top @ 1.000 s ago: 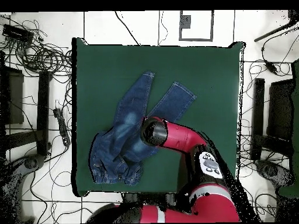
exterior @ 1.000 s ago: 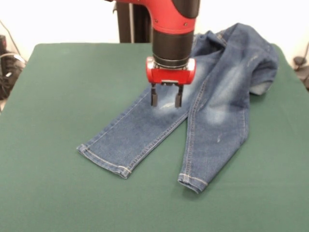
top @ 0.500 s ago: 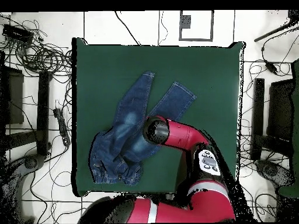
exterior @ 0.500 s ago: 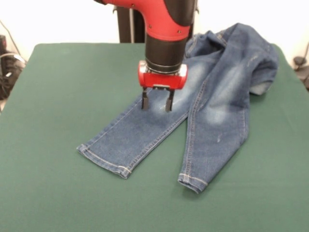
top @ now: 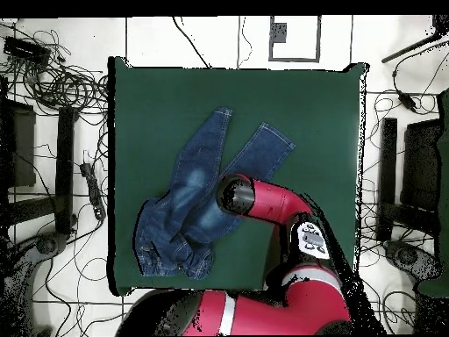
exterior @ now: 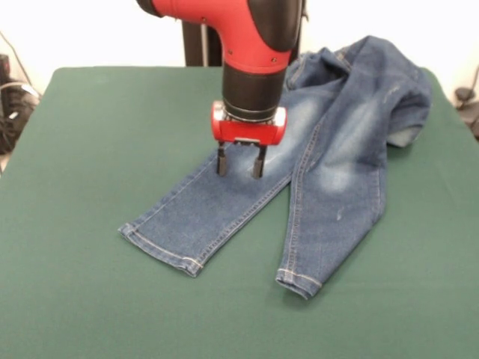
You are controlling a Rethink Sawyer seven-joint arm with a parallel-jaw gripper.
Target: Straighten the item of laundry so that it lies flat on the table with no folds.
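The jeans (exterior: 314, 161) lay across the centre and upper right of the front view on the green counter (exterior: 82, 149), legs fanned apart toward the lower edge. The waist end, at upper right, was bunched and folded over on itself, so the garment was not yet flat. The tool (exterior: 239, 161) hung at frame centre over the thigh of the left-hand leg, its two fingers parted and holding nothing, probably lined up to pinch the denim there; whether the tips touched the cloth could not be made out. In the overhead view the arm (top: 272, 206) hid that spot.
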